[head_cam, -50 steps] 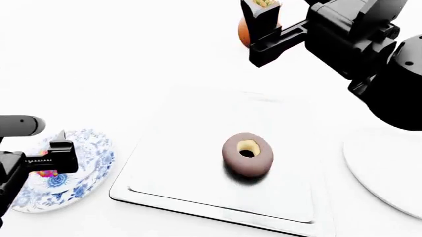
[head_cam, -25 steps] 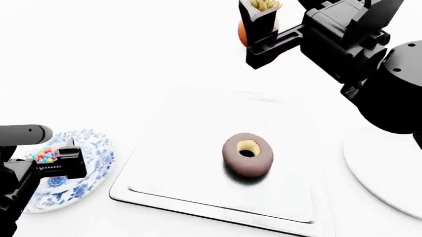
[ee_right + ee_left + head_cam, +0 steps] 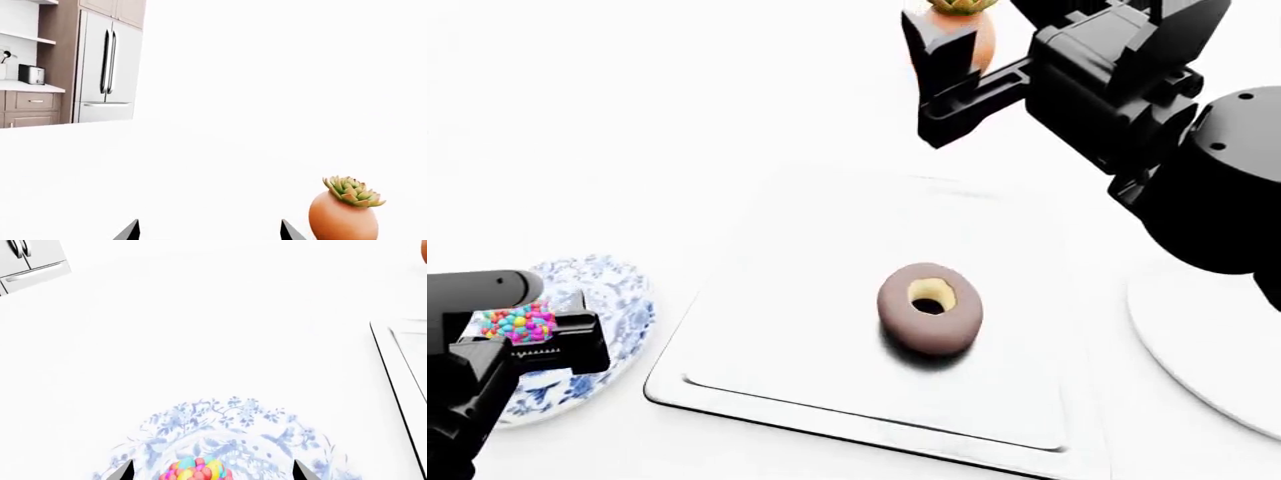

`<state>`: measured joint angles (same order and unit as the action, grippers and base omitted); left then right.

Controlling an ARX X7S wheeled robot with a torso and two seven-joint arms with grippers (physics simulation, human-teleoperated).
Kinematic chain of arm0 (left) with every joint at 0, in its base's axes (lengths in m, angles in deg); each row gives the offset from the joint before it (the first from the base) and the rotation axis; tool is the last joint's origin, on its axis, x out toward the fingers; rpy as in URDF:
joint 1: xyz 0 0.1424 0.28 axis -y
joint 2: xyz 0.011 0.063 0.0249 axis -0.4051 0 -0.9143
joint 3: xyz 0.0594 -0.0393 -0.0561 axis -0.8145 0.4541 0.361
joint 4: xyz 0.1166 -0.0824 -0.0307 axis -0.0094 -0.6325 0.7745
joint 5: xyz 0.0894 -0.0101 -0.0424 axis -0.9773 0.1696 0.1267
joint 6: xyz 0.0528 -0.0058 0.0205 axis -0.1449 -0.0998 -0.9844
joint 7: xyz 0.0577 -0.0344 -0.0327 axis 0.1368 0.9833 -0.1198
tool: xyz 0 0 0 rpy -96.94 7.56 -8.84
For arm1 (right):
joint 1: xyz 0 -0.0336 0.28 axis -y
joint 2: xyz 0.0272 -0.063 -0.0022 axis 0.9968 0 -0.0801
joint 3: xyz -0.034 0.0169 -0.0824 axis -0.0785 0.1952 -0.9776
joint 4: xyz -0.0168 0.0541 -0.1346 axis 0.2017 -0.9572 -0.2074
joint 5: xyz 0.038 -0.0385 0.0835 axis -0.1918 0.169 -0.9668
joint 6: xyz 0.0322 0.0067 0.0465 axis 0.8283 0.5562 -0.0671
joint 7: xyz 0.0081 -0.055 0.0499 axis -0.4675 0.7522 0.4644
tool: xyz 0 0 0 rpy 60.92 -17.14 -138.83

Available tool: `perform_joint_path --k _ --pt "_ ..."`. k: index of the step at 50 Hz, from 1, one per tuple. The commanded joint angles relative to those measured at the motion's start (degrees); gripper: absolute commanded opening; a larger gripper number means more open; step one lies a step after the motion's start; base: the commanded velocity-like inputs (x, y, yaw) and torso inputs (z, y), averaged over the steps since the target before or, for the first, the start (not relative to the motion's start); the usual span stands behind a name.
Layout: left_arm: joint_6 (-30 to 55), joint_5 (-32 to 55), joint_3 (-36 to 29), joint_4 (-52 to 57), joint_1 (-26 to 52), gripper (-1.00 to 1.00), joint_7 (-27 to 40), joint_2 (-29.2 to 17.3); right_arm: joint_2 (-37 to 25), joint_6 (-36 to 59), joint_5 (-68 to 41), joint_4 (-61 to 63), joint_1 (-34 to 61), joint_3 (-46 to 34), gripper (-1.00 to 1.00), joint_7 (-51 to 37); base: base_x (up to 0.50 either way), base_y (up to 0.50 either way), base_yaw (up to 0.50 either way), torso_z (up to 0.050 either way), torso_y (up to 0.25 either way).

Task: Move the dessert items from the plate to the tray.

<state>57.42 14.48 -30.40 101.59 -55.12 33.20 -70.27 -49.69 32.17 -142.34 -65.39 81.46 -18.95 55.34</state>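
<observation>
Left gripper (image 3: pixel 541 345) sits low at the near left, its jaws spread wide with fingertips (image 3: pixel 125 471) well apart. Right gripper (image 3: pixel 941 60) is raised at the far right, arm bent behind it, jaws likewise spread apart.

orange egg-shaped pot with green succulent (image 3: pixel 344 214): upright on white counter | plain white round plate (image 3: pixel 1214 350): right edge of head view | fridge (image 3: pixel 107 75), toaster (image 3: pixel 31 74), wood cabinets (image 3: pixel 30 107): background
</observation>
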Motion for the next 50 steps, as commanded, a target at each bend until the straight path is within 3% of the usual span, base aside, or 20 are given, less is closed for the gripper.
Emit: perform_joint_path --k 1,50 --pt "-1.16 -0.5 0.5 0.06 -0.99 1.0 -0.31 0.36 0.03 0.11 -0.16 0.04 -0.01 -0.21 1.0 0.1 0.0 0.0 0.0 0.0 0.0" --pt "-5.64 -2.53 2.62 -0.64 -5.76 1.0 -1.61 2.16 0.22 0.61 -1.47 1.17 -0.23 -1.04 1.0 0.39 0.0 0.0 0.0 0.0 -0.014"
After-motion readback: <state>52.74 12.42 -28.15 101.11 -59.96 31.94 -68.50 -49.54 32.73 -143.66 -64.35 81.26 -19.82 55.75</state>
